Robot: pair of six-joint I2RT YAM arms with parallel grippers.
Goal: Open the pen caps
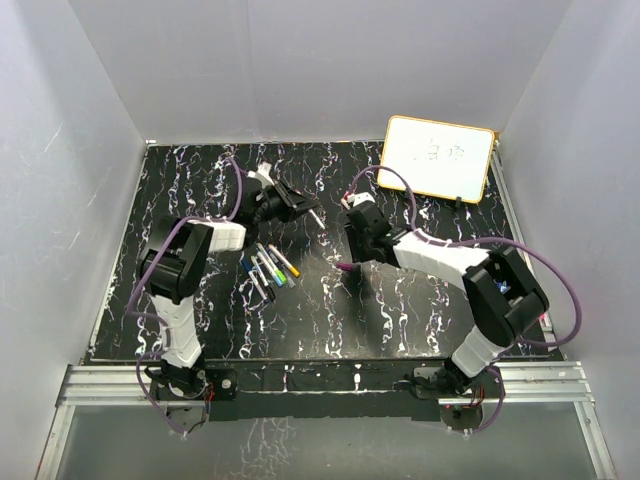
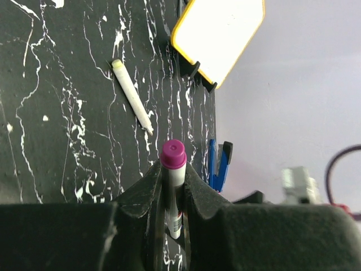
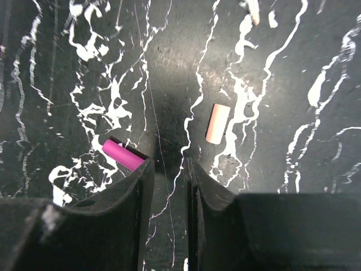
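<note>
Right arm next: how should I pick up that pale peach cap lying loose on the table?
Grip the peach cap at mid-length, straight down from above. It lies flat on the table, a short cylinder, so close across its narrow width, not end to end. The right tool is open beside it and nearly squared to it.

The black table (image 1: pixel 400 310), veined with white, carries a loose cluster of pens (image 1: pixel 268 268) at about 9 o'clock from its middle. A yellow-framed whiteboard (image 1: pixel 440 158) stands on black feet in the far corner at 1 o'clock. A magenta cap (image 3: pixel 123 154) lies on its side near the centre, with a peach cap (image 3: pixel 217 123) at 2 o'clock from it and apart. An uncapped white pen (image 2: pixel 132 96) lies flat at 7 o'clock of the whiteboard.
</note>
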